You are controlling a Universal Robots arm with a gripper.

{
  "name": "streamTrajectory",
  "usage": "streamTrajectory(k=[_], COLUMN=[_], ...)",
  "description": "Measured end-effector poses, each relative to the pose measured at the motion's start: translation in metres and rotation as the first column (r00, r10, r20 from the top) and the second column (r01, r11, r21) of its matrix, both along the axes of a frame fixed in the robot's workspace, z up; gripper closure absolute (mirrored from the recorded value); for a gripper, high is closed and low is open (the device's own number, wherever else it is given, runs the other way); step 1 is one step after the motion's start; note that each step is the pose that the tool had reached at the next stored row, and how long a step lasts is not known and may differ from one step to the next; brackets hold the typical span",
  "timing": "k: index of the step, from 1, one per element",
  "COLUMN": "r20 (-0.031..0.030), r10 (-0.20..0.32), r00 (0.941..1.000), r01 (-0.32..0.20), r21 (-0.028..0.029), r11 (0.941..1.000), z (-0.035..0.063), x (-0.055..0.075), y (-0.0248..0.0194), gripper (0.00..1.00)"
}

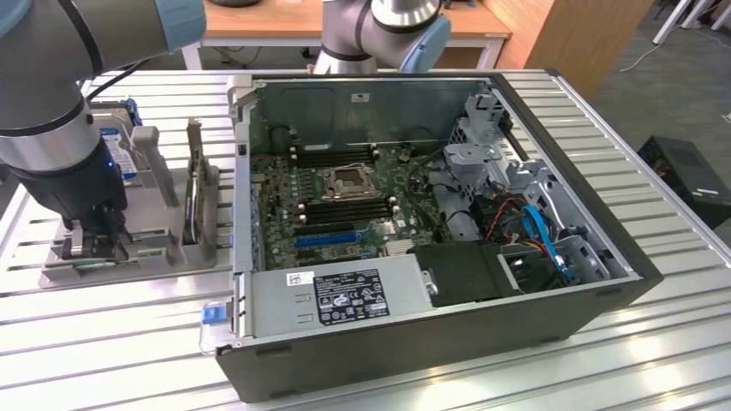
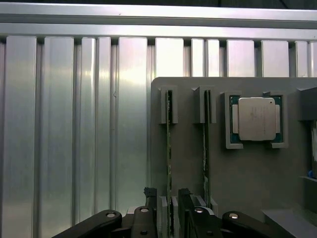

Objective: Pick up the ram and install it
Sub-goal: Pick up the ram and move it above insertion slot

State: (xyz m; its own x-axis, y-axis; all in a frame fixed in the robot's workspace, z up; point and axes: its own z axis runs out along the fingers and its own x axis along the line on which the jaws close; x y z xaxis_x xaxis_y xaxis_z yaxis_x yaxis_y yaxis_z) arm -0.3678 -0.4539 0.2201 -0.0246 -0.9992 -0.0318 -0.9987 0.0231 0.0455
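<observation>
The black gripper point(image 2: 168, 198), open, straddles the thin green ram stick point(image 2: 169, 148) (stood edge-up in its grey plastic holder point(image 2: 247, 188), presumably for pinching).

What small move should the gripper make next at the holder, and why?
Probably closing the jaws on the ram. The gripper is open and straddles this green stick, which stands on edge in a slot of the grey holder, with one finger on each side and a gap to each. It does not look gripped yet.
</observation>
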Motion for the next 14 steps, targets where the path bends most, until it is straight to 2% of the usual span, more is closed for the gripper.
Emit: streamTrajectory(k=[14], r20=[-0.0001], r10=[0.000], r00=[1.0000], r01=[0.000], r21=[-0.0001], r11=[1.0000], z=[-0.0009], x=[-0.0019], y=[0.0051], gripper=[0.69])
